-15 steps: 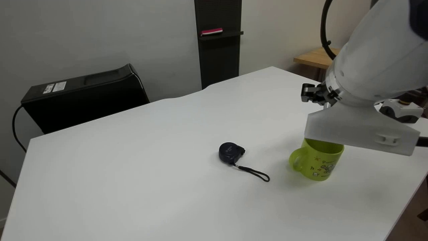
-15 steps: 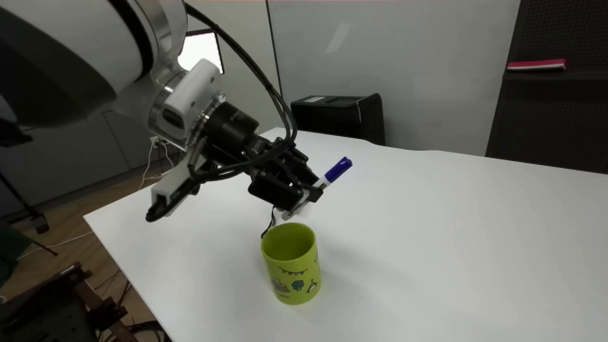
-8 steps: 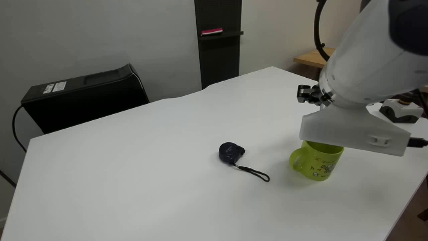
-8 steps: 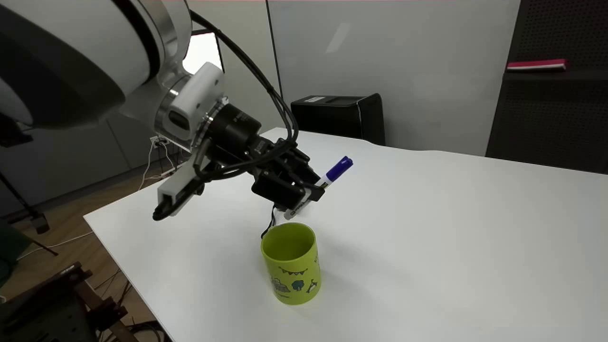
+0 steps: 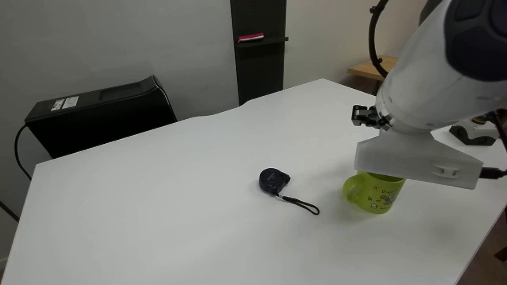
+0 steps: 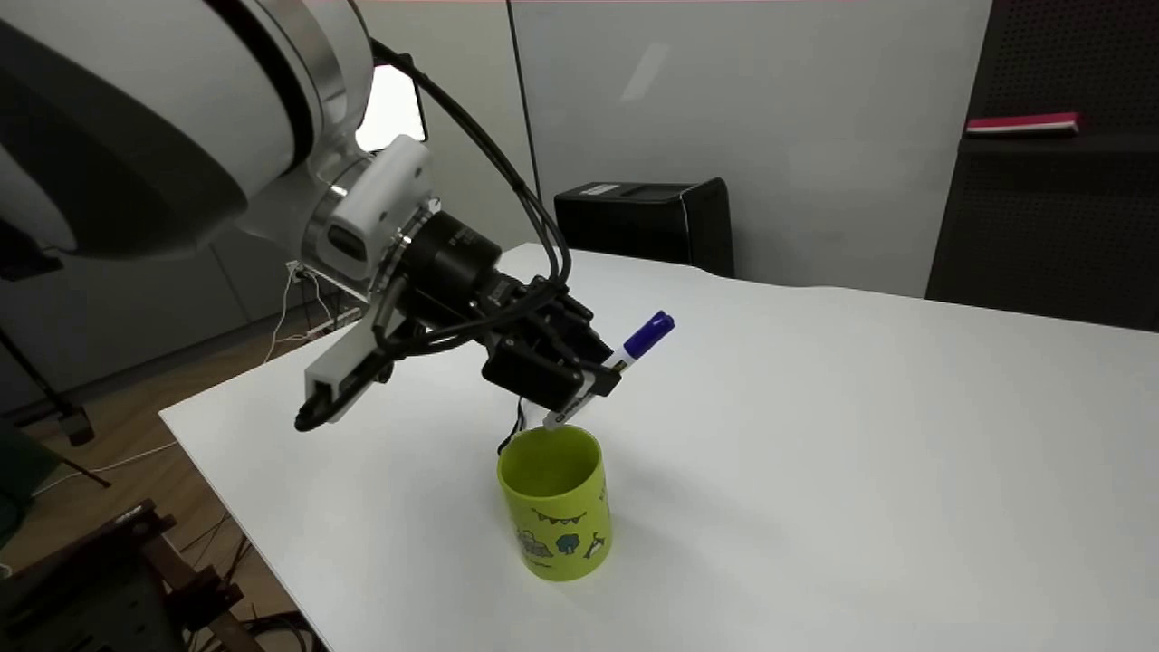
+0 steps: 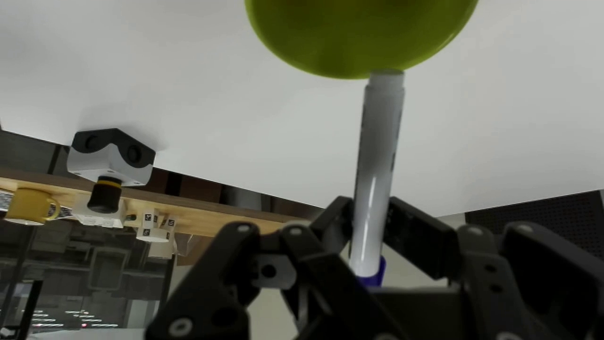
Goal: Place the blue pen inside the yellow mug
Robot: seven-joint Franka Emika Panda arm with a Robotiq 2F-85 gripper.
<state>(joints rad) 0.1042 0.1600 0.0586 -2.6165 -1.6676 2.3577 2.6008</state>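
The blue pen has a white barrel and a blue cap (image 6: 650, 335). My gripper (image 6: 593, 378) is shut on its barrel and holds it tilted above the table, cap up and barrel end down. The yellow mug (image 6: 557, 530) is lime green and stands upright. It also shows in the other exterior picture (image 5: 376, 196); there the arm hides the pen and fingertips. In the wrist view the gripper (image 7: 370, 215) clamps the pen barrel (image 7: 377, 151). The barrel's end overlaps the near rim of the mug (image 7: 361, 42); I cannot tell if they touch.
A dark tape measure (image 5: 272, 181) with a cord loop (image 5: 303, 205) lies beside the mug on its handle side. A grey and black button box (image 7: 111, 156) stands at the table edge. A black case (image 5: 103, 114) stands behind the white table (image 5: 158, 217).
In the exterior views the arm has shifted a little sideways, then slightly down. The held pen's lower end has come down closer to the mug's rim. The mug has not moved.
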